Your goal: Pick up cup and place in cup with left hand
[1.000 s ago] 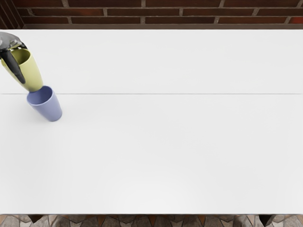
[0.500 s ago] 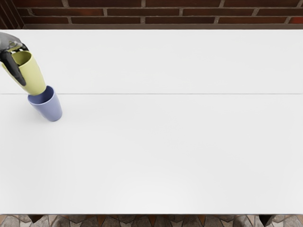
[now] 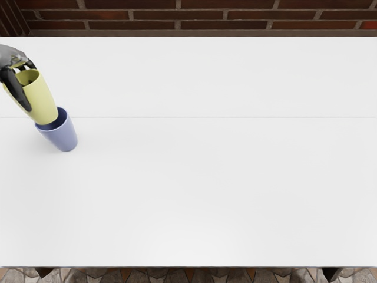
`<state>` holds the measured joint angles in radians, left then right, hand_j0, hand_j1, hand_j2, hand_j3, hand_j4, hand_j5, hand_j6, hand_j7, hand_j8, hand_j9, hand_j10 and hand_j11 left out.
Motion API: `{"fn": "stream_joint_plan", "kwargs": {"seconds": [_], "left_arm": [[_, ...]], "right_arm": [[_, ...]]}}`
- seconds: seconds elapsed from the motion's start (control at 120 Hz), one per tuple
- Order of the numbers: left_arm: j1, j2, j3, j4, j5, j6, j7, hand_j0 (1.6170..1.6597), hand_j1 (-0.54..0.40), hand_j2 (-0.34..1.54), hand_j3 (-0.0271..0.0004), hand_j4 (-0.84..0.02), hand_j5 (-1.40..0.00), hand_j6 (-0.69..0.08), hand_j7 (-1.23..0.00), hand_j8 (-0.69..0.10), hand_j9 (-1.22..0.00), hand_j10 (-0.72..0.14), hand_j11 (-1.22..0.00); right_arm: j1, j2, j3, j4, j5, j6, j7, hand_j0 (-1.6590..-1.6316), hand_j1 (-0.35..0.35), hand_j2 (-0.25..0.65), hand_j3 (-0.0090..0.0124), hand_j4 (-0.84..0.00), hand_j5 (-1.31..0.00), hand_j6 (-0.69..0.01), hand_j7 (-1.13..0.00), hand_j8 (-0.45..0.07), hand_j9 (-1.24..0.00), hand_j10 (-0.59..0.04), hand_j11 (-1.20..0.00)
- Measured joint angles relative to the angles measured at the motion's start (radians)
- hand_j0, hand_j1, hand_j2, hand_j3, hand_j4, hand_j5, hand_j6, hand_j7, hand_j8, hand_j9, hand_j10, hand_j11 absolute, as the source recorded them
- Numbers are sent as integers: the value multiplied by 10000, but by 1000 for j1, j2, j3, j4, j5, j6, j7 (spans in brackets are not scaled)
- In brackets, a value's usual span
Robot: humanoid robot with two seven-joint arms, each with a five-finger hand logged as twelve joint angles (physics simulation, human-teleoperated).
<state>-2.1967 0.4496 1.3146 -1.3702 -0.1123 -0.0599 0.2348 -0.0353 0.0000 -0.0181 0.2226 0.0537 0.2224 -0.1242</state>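
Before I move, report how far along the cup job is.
Done: the yellow cup is picked up, its base at the mouth of the blue cup. In hand: the left hand's fingers grip it. Left: seemingly lowering it farther, then letting go.

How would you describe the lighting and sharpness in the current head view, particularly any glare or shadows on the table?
Head view: bright, even light leaves the table nearly pure white, with no sharp glare spot; only a very faint shadow beside the blue cup; both it and the yellow cup have crisp edges; the brick wall is much darker.
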Motion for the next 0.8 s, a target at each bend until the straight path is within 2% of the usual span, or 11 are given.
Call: {"fn": "stream_joint_plan", "kwargs": {"seconds": [0.375,0.408,0.425,0.5,0.583,0.683,0.8], "left_arm": [[0,-6,-10,-5,-1,0,0,16468,-2289,1344,0,-1874,-9309,-490,-10023,-913,-10343,-4275,-9613],[0,-6,-10,-4,-1,1,0,16479,-1953,1184,0,-2039,-8620,-862,-9315,-1181,-9656,-4464,-8904],[0,-6,-10,-4,0,2,0,16486,-1671,1125,0,-1999,-8100,-839,-8726,-1393,-9056,-4231,-8364],[2,-8,-10,-3,4,4,-1,16515,-220,803,0,-1498,-5757,-695,-6191,-1078,-6419,-3044,-5940],[2,-6,-11,-2,6,4,-1,16537,961,545,0,-1049,-3896,-516,-4184,-770,-4336,-2076,-4017],[1,-3,-13,-1,9,3,-1,16554,1892,342,0,-685,-2440,-359,-2617,-515,-2710,-1314,-2514],[-8,3,-42,0,12,-26,-5,16566,2537,203,0,-432,-1434,-249,-1533,-336,-1586,-786,-1475]], "right_arm": [[0,0,0,0,0,0,0,-16581,-3330,-29,0,-131,-172,-129,-172,-130,-172,-131,-172],[0,0,0,0,0,0,0,-16581,-3330,-29,0,-131,-172,-129,-172,-130,-172,-131,-172],[0,0,0,0,0,0,0,-16581,-3330,-29,0,-131,-172,-129,-172,-130,-172,-131,-172],[0,0,0,0,0,0,0,-16581,-3330,-29,0,-131,-172,-129,-172,-130,-172,-131,-172],[0,0,0,0,0,0,0,-16581,-3330,-29,0,-131,-172,-129,-172,-130,-172,-131,-172],[0,0,0,0,0,0,0,-16581,-3330,-29,0,-131,-172,-130,-172,-131,-172,-131,-172],[0,0,0,0,0,0,0,-16581,-3330,-29,0,-131,-172,-129,-172,-130,-172,-131,-172]]}}
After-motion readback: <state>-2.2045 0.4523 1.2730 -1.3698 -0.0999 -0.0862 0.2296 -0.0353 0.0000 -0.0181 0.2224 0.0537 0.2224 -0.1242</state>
